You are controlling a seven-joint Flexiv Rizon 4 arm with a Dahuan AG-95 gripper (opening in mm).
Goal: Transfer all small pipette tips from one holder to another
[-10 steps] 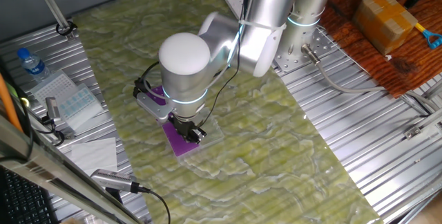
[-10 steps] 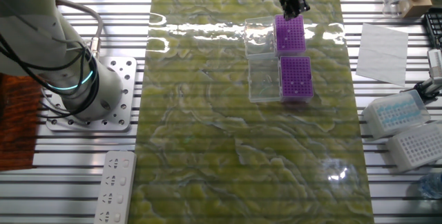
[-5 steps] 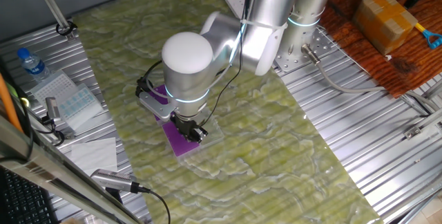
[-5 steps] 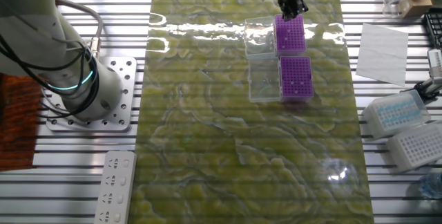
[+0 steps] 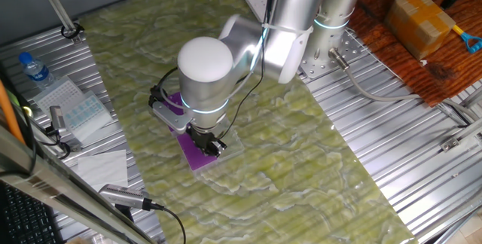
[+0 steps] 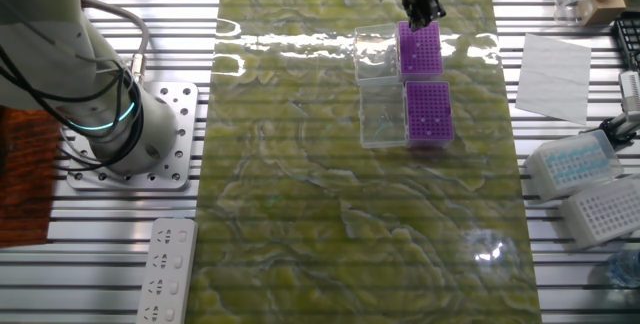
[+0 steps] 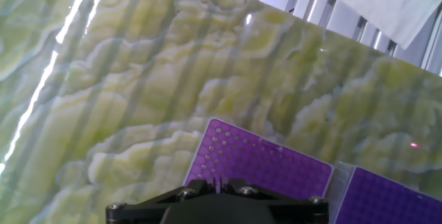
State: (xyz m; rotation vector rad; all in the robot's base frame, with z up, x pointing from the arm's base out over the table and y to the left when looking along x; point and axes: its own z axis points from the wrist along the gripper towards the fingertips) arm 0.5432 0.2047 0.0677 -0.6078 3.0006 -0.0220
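Two purple racks stand end to end on the green mat. On the nearer rack a few small pipette tips show as pale dots. My gripper hangs over the far end of the farther rack. In the hand view the black fingers are pressed almost together above that rack, and the second rack lies at the lower right. I cannot see whether a tip sits between the fingers. From the opposite side the arm covers most of the racks, with the gripper just above them.
Two clear lids lie beside the racks. Off the mat are white tip boxes, a sheet of paper, a water bottle, a power strip and the arm's base.
The arm has hardly moved over the farther rack; the gripper stays close above its far end. The racks and lids have not moved.
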